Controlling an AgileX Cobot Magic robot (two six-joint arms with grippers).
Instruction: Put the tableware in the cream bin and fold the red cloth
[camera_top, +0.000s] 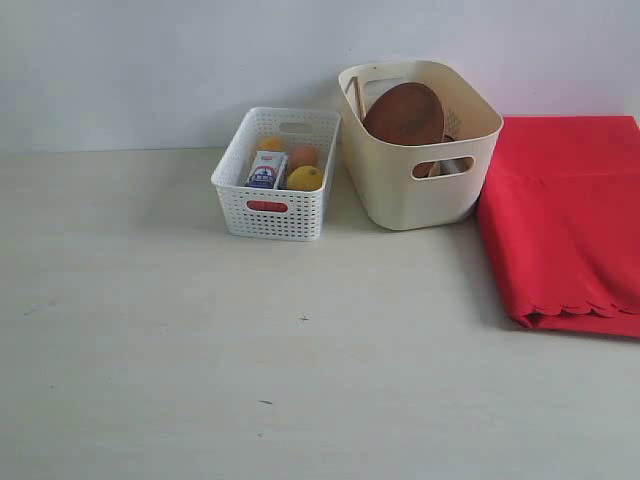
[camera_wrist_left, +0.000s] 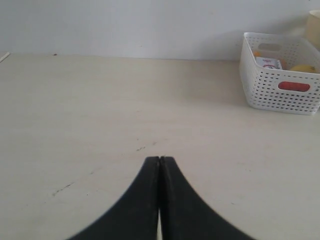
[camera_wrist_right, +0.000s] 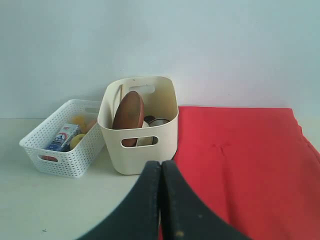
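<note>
Tableware sits inside the large cream-yellow plastic bin (camera_top: 420, 190) on the pale counter (camera_top: 200, 350). A round brown plate (camera_top: 404, 113) leans on edge in it, with a steel cup (camera_wrist_right: 159, 121) behind. The bright red cloth (camera_top: 565, 220) lies layered just right of the bin, scalloped edge on top. A small white lattice basket (camera_top: 270, 215) of food stands just left of the bin. The left pincer (camera_wrist_left: 159, 159) and the right pincer (camera_wrist_right: 161, 162) are closed and empty, nearer the camera than the bin.
</note>
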